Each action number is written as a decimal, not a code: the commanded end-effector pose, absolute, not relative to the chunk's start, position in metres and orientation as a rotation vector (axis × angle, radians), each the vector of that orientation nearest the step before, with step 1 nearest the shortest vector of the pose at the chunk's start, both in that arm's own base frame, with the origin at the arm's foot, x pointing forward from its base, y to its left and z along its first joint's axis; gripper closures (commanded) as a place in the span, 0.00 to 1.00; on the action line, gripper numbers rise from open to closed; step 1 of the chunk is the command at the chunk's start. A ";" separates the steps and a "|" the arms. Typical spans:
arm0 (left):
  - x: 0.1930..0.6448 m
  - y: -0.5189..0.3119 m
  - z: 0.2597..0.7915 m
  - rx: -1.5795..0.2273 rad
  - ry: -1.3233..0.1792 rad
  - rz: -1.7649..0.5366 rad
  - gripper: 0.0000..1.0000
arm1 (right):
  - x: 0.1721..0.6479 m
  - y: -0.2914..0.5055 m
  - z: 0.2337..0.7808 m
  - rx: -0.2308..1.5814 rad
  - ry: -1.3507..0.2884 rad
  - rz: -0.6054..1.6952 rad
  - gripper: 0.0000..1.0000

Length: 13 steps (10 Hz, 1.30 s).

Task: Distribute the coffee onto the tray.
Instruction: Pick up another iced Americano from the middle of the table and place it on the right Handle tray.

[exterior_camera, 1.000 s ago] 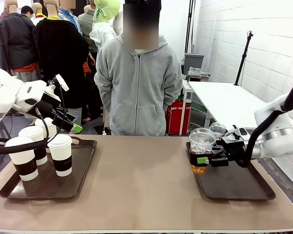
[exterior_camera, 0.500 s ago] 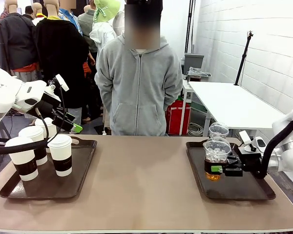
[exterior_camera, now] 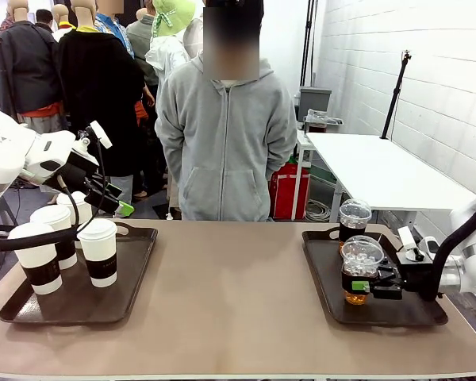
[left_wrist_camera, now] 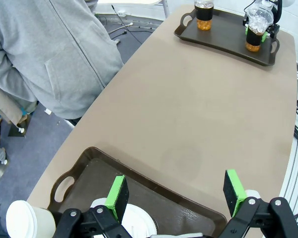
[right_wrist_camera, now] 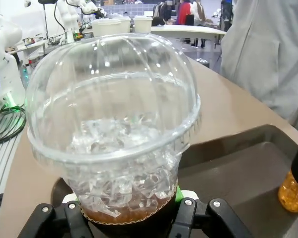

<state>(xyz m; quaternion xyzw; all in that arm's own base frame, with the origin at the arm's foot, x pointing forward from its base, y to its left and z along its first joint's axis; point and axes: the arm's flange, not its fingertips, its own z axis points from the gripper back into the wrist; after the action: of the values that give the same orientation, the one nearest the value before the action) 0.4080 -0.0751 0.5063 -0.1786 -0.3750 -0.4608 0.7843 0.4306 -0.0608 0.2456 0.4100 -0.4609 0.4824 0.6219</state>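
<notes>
Coffee split so far: four tall white paper cups with dark brown sleeves point(exterior_camera: 99, 252) on left dark brown plastic tray point(exterior_camera: 135, 278). One clear dome-lidded cup point(exterior_camera: 354, 218) at back of right dark tray point(exterior_camera: 333, 305). Right gripper point(exterior_camera: 365, 285) clamps second dome-lidded cup of dark liquid point(exterior_camera: 361, 270) low over right tray, looks not released yet. Left gripper point(left_wrist_camera: 176, 191) spread wide, empty, above paper cups. Nearly done imo, just release right.

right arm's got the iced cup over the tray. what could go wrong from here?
1. The right gripper squeezes the thin dome-lidded cup low on its body; too much force could pop the lid.
2. The second iced cup stands close behind on the right tray; retreating could clip it.
3. The left gripper hangs open over the paper cups.
</notes>
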 end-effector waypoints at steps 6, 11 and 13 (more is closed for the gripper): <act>0.411 -0.073 0.503 -0.403 -0.832 -1.012 0.00 | 0.443 -0.063 0.233 0.956 -1.100 1.081 0.37; 0.411 -0.073 0.503 -0.403 -0.832 -1.012 0.00 | 0.438 -0.071 0.238 0.977 -1.060 1.050 0.00; 0.411 -0.073 0.503 -0.403 -0.832 -1.012 0.00 | 0.434 -0.081 0.239 0.976 -1.053 1.027 0.00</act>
<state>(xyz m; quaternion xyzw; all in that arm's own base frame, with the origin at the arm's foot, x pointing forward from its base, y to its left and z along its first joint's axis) 0.4080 -0.0751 0.5063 -0.1787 -0.3750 -0.4606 0.7844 0.4373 -0.0747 0.2354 0.4165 -0.4666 0.4589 0.6310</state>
